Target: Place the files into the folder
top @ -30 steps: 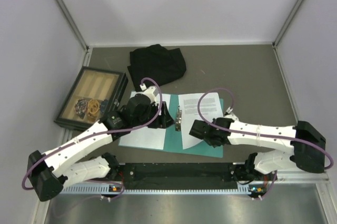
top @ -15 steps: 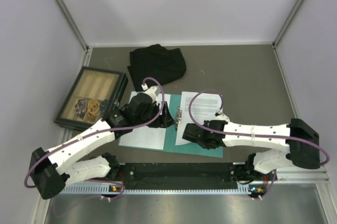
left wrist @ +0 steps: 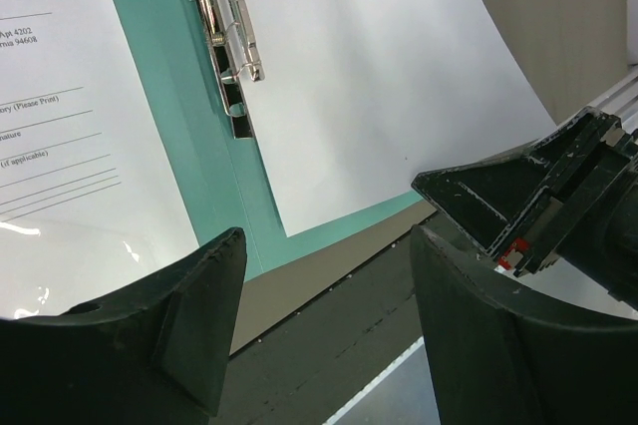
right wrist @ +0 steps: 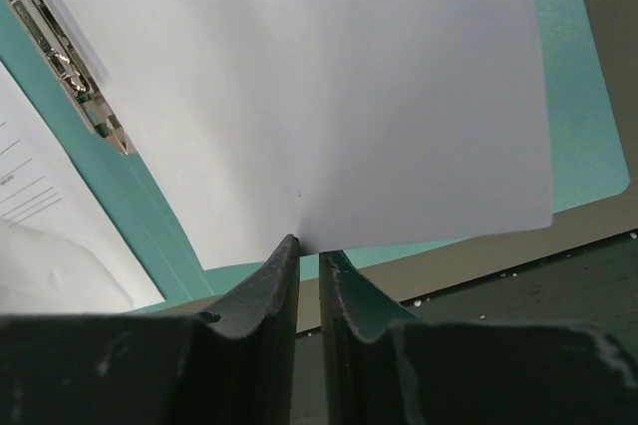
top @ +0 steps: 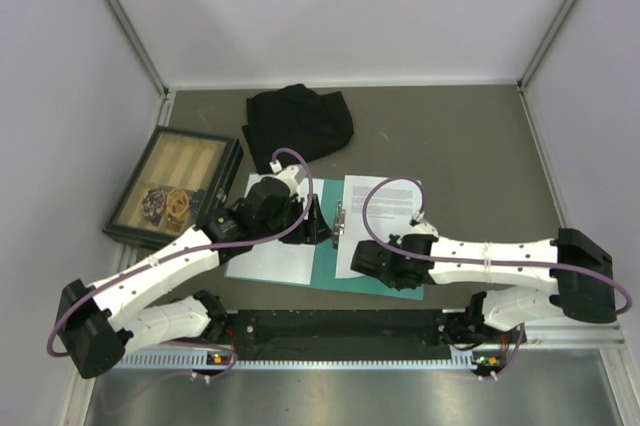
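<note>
The teal folder lies open on the table, its metal clip at the spine. One white sheet lies on its left half. The other sheet lies over the right half. My right gripper is shut on that sheet's near edge, low over the folder's near edge. My left gripper is open and empty, hovering above the spine's near end, between the two sheets. In the top view it sits at the spine.
A black cloth lies behind the folder. A dark-framed wooden tray with small items stands at the left. A black strip runs along the table's near edge, just below the folder.
My right gripper has moved left and slightly nearer with the sheet, bringing the sheet closer to the spine. My left gripper has hardly moved.
</note>
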